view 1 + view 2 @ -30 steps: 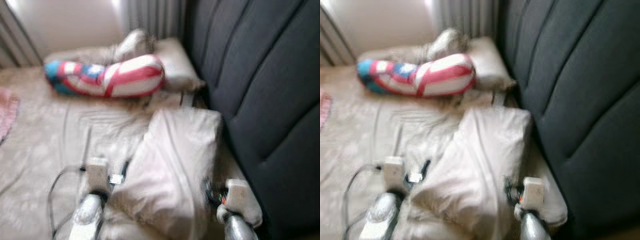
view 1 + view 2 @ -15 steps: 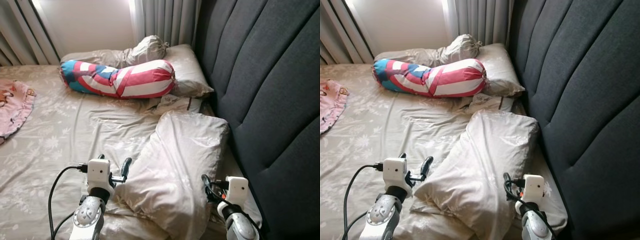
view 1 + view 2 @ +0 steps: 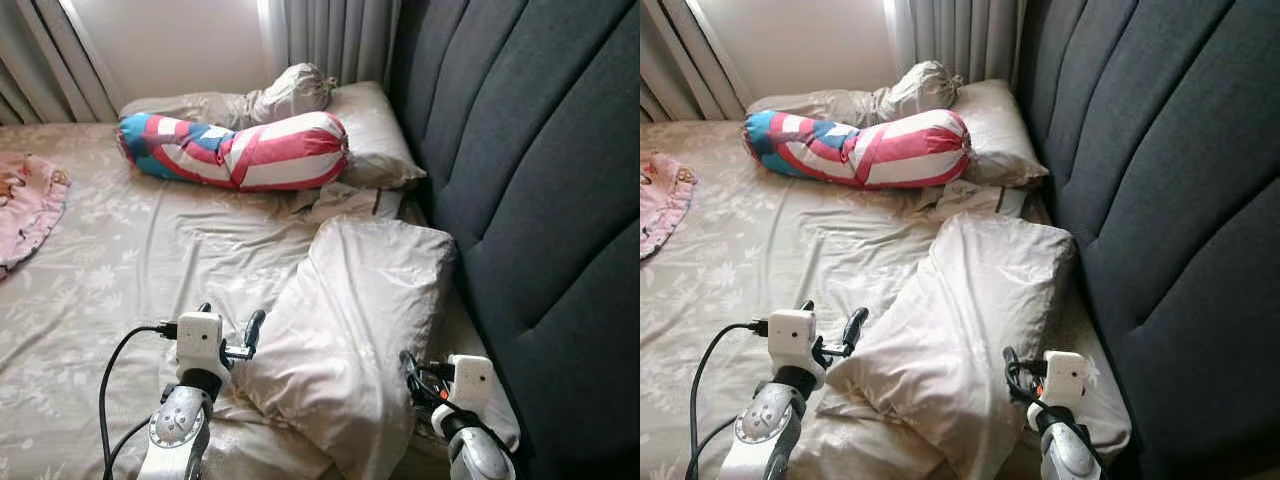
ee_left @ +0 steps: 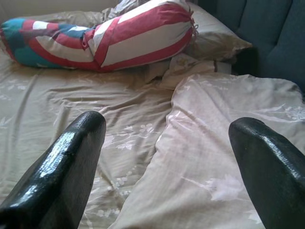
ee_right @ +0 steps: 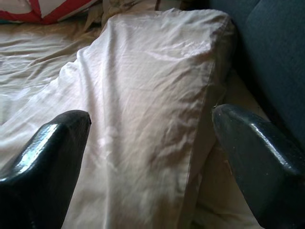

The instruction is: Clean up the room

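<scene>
A large beige pillow (image 3: 350, 320) lies askew on the bed, one end against the dark headboard (image 3: 530, 170). My left gripper (image 3: 232, 320) is open at the pillow's near left edge, its fingers (image 4: 62, 176) spread over the sheet and the pillow's side. Open as well, my right gripper (image 5: 151, 143) sits at the pillow's near right corner, close to the headboard, with the pillow lying below and beyond its fingers. A red, white and blue bolster (image 3: 235, 152) lies across the far part of the bed.
A second beige pillow (image 3: 375, 135) and a crumpled bundle of cloth (image 3: 290, 92) lie behind the bolster, below grey curtains (image 3: 330, 35). A pink blanket (image 3: 25, 205) lies at the bed's left edge. The rumpled floral sheet (image 3: 120, 260) is bare left of my arms.
The picture was blurred a second ago and is steady now, so the camera has settled. Both grippers keep the same open pose beside the pillow.
</scene>
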Motion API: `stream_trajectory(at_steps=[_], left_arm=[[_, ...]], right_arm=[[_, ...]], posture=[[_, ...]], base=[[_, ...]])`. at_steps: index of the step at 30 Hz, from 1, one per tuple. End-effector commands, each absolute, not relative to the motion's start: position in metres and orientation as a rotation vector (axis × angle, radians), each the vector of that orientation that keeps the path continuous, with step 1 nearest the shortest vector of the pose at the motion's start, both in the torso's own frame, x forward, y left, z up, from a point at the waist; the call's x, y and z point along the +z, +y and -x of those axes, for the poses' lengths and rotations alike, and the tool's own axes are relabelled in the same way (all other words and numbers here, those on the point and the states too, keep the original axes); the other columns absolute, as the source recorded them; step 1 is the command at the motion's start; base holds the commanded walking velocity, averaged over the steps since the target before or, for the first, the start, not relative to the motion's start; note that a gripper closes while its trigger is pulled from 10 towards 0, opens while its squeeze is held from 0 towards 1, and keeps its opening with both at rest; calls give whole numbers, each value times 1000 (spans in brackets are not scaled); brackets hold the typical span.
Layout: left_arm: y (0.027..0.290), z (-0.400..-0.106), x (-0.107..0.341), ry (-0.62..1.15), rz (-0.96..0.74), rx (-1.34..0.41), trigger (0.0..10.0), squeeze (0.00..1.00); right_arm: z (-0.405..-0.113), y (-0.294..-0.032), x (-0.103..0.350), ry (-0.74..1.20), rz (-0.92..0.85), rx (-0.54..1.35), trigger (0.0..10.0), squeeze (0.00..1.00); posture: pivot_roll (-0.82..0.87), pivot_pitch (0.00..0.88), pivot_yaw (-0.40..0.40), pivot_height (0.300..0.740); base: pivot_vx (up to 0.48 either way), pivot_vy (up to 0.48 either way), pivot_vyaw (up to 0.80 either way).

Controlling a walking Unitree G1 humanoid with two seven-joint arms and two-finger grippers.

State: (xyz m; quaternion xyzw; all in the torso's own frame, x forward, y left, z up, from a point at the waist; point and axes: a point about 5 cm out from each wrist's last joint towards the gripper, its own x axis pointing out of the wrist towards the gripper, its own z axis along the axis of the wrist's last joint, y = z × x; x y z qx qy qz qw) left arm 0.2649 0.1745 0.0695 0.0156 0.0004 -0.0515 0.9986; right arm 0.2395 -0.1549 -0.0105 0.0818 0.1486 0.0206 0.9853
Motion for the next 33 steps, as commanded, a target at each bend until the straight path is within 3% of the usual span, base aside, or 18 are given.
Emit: stream_trajectory(at_steps=[1, 16, 21, 33], left_arm=[[173, -266, 67, 21, -19, -108, 10000, 0], [173, -266, 67, 20, -20, -106, 10000, 0], [172, -266, 68, 20, -20, -103, 10000, 0], [171, -268, 70, 12, -14, -103, 10000, 0]], right_arm=[[-239, -155, -13, 318, -149, 43, 10000, 0], [-236, -153, -22, 383, -128, 39, 10000, 0], [-236, -151, -18, 341, -142, 60, 10000, 0], [-239, -150, -16, 326, -161, 64, 10000, 0]], posture=[[-96, 56, -32, 666], [-95, 59, -31, 666], [-93, 60, -33, 632], [-92, 58, -35, 632]], base=[[0, 0, 0], [0, 0, 0], [0, 0, 0], [0, 0, 0]])
